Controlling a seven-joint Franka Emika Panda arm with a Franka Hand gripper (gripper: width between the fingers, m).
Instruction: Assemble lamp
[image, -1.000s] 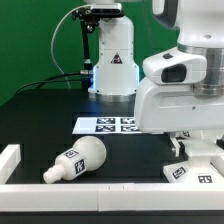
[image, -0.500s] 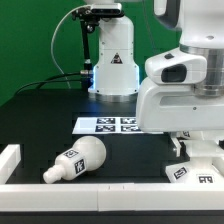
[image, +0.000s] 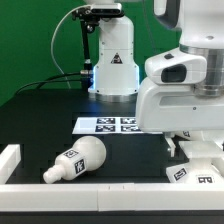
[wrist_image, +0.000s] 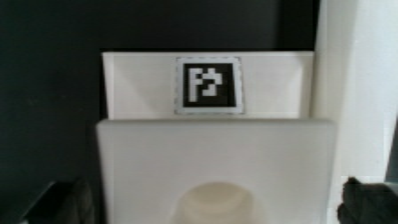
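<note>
My jaws are spread, with one dark fingertip (wrist_image: 61, 203) on each side of the lamp base (wrist_image: 210, 140), just beside its walls. Whether they touch it, I cannot tell. The base stands on the black worktop (image: 130, 150) at the exterior view's right, under my arm. The bulb (image: 75, 160) lies on its side at the exterior view's left, well apart from the base. The marker board (image: 105, 124) lies behind them.

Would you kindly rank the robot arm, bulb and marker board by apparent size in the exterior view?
1. robot arm, largest by far.
2. bulb.
3. marker board, though it lies farther back and the arm hides part, so bulb versus board is unsure.
</note>
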